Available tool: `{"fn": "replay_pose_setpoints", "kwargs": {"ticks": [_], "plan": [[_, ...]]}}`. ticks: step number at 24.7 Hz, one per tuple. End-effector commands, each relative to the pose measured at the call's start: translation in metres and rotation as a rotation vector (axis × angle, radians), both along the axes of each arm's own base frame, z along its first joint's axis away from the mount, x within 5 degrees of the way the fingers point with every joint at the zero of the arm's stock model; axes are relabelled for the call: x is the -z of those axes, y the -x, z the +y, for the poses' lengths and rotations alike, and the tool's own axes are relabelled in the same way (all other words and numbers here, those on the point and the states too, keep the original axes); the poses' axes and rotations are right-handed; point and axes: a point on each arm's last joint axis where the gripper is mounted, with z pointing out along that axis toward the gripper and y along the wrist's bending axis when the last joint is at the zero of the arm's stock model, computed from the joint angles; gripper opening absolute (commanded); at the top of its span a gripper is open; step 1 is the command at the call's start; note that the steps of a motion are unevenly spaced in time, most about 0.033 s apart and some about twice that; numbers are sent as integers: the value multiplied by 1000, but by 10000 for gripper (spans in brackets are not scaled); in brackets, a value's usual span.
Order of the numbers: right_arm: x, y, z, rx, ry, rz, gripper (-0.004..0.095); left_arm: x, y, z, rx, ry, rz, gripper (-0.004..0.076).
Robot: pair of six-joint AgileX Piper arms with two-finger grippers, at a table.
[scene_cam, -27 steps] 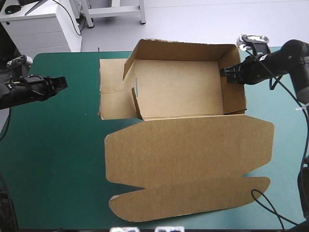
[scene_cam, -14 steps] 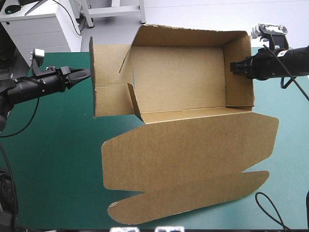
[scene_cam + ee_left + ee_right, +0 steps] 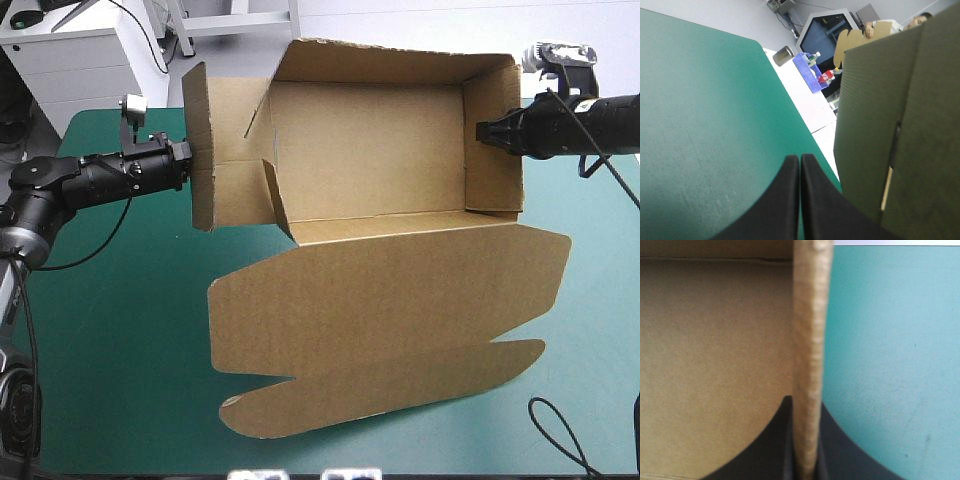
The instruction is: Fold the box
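The brown box (image 3: 370, 150) is held up over the far middle of the table as an open tray, with its lid (image 3: 390, 300) lying flat toward the front. Its left wall flap (image 3: 225, 150) stands up and leans outward. My left gripper (image 3: 186, 164) is shut, and its tip rests against the outside of that flap. In the left wrist view the black fingers (image 3: 800, 158) meet with nothing between them, and the box (image 3: 910, 125) is beside them. My right gripper (image 3: 484, 131) is shut on the right wall. The right wrist view shows the board's edge (image 3: 812, 315) pinched in that gripper (image 3: 805, 402).
The teal-green table cover (image 3: 110, 330) shows bare to the left and front left of the box. A white cabinet (image 3: 90, 60) stands beyond the table's far left corner. The lid's front flap (image 3: 380, 395) reaches close to the front edge.
My left gripper moved right from the table's left side to the box's left flap, which has risen from flat to upright. The right gripper kept its hold on the right wall.
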Motion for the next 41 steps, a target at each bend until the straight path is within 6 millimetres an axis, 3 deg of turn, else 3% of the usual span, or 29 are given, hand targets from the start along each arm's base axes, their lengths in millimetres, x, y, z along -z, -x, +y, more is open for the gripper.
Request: {"fn": "replay_pose_setpoints", "kwargs": {"ticks": [1, 9, 18, 30, 33, 38, 41], "plan": [[-19, 4, 2, 17, -69, -95, -17, -36, 26, -10, 100, 77, -113, -8], [-12, -9, 4, 32, -66, -98, -11, -47, 40, -12, 104, 46, -151, -8], [-8, -17, 27, 28, -25, -133, -11, -57, 52, -15, 115, 38, -189, -8], [8, -33, 62, 21, 23, -138, -3, -45, 52, -14, 116, -79, -143, -4], [10, -37, 60, 54, 25, -142, -3, -45, 52, -14, 116, -81, -143, 85], [8, -36, 68, 40, 27, -164, -3, -45, 52, -14, 116, -84, -142, 447], [8, -35, 74, 26, 31, -176, -3, -44, 52, -14, 120, -100, -140, 489]]}}
